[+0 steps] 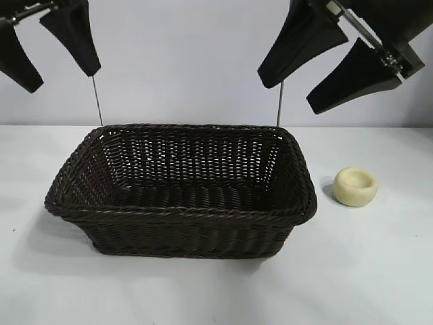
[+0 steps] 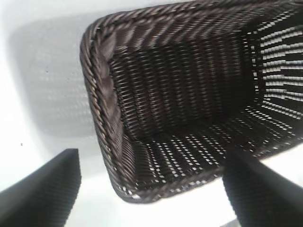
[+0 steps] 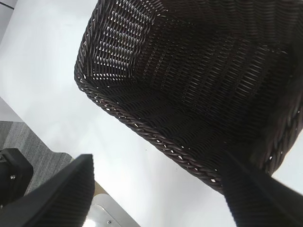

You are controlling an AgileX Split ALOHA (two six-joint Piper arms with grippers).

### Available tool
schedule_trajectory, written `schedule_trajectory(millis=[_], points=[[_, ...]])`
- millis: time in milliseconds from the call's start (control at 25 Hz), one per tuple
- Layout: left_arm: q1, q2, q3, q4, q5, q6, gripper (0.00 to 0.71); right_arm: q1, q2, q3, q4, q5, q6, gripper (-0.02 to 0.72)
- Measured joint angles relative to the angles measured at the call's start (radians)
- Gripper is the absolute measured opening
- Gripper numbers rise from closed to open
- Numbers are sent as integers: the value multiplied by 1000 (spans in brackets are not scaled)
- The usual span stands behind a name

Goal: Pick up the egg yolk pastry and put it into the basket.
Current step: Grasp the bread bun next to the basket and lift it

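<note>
White desk [image 1: 379, 284] fills the foreground, pale wall behind.

Nearest the camera: the basket [image 1: 183, 217], dark woven wicker, upright, mouth up, nothing visible inside. Long axis runs across the exterior view, left to right.

Just beside its right end, apart from the rim: the egg yolk pastry [image 1: 355, 186], flat on the desk, dimple up. Round, so no long axis to speak of; any approach angle suits.

Farther back and high: left pincer [image 1: 49, 42] above the basket's left rear corner, spread, holding nothing. Right pincer [image 1: 329, 63] above the right rear corner, likewise spread and bare.

Step in hand, by judgement: reach for the pastry, not yet begun. The right arm sits closer. It would do well to descend straight over the puck, fingers straddling the sides low down, close gently since it looks soft, and keep clear of the braided rim.
</note>
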Motion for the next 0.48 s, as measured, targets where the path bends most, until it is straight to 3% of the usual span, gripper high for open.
schedule_trajectory(millis=[280, 480], points=[[0, -2, 76, -158, -128, 26, 596, 0, 0, 0, 0, -1, 0, 540], [-2, -2, 97, -179, -159, 32, 596, 0, 0, 0, 0, -14, 0, 540]])
